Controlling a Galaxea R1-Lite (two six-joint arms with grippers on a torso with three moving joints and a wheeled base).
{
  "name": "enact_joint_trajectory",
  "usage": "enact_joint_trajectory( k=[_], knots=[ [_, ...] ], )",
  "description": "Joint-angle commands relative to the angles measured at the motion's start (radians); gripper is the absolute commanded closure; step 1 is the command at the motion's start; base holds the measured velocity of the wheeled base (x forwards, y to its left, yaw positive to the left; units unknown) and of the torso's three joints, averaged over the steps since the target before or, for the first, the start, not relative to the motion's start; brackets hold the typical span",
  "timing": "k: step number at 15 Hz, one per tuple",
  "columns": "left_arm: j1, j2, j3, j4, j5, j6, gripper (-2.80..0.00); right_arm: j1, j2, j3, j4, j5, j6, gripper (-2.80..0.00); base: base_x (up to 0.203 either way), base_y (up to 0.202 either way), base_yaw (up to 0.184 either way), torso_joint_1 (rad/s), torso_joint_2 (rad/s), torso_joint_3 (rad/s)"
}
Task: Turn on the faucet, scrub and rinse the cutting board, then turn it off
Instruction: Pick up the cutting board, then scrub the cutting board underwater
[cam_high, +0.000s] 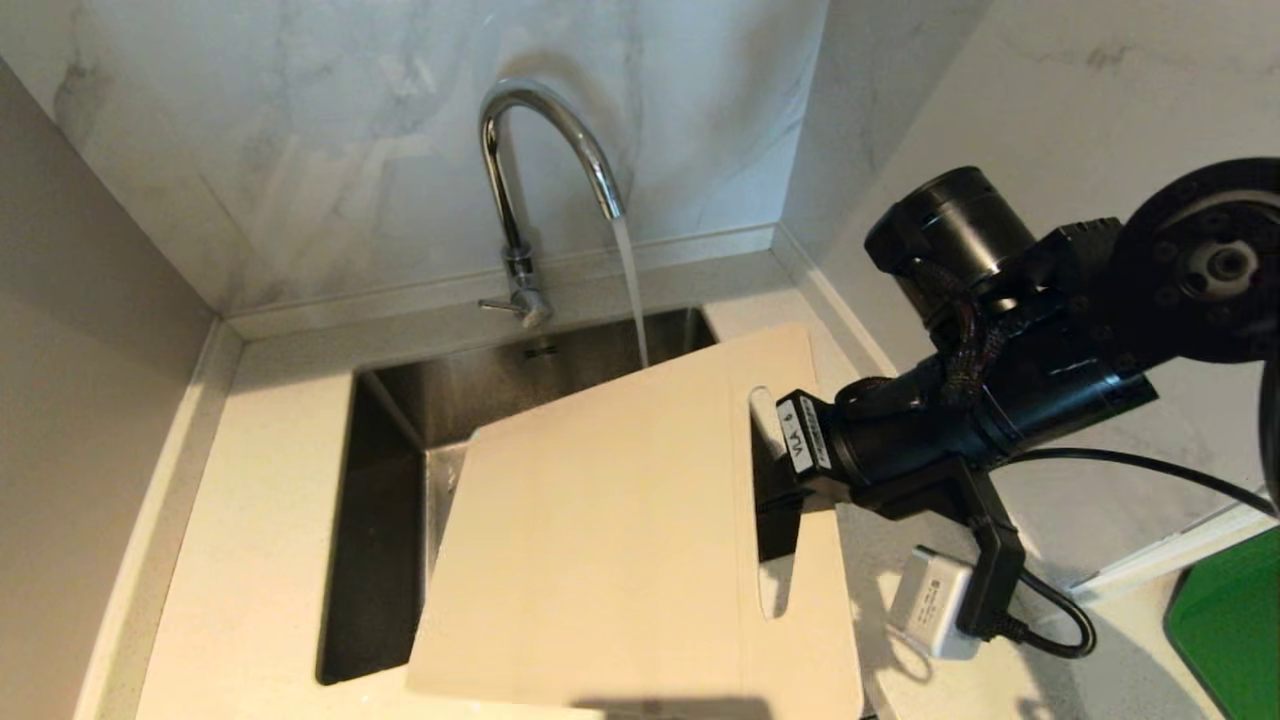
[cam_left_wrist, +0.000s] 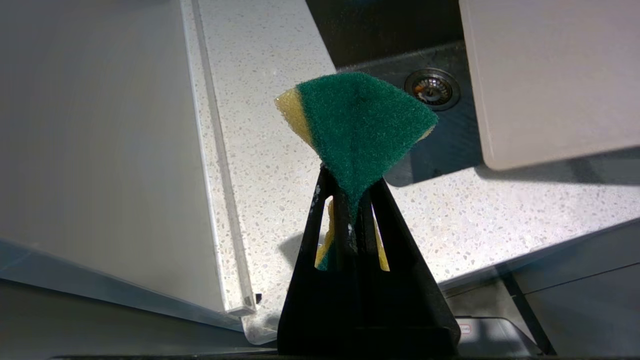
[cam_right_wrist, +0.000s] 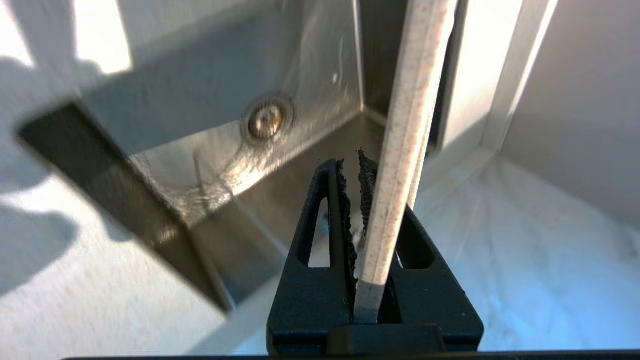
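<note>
Overhead, the right arm is reaching in steeply downward, its right tool clamping the cutting board beside its slot. Beyond its tips, the faucet is running. The left tool is pinching a sponge.

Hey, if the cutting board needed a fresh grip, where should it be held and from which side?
Probably the short end by the slot handle of the cutting board, coming in edge-on from the robot's right. The board is thin and hangs over the sink, so that edge is exposed, and the right gripper already pinches it there.
</note>
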Motion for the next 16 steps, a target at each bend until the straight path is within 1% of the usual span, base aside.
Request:
enact_joint_trajectory(
  k=[1, 3, 8, 14, 16],
  knots=[
    [0.0, 0.0, 0.003, 0.0, 0.0, 0.0, 0.0, -0.017, 0.071, -0.073, 0.007, 0.001, -0.024, 0.0, 0.0, 0.0, 0.0, 0.0, 0.0, 0.0],
    [0.0, 0.0, 0.003, 0.0, 0.0, 0.0, 0.0, -0.048, 0.103, -0.115, 0.005, 0.0, -0.043, 0.0, 0.0, 0.0, 0.0, 0.0, 0.0, 0.0],
    [0.0, 0.001, 0.003, 0.001, 0.0, 0.0, 0.0, -0.115, 0.194, -0.257, 0.002, 0.004, -0.043, 0.0, 0.0, 0.0, 0.0, 0.0, 0.0, 0.0],
    [0.0, 0.0, 0.003, 0.0, 0.0, 0.0, 0.0, -0.121, 0.26, -0.331, 0.003, 0.02, -0.043, 0.0, 0.0, 0.0, 0.0, 0.0, 0.0, 0.0],
    [0.0, 0.001, 0.003, 0.0, 0.0, 0.0, 0.0, -0.121, 0.292, -0.352, 0.002, 0.053, -0.043, 0.0, 0.0, 0.0, 0.0, 0.0, 0.0, 0.0]
  ],
)
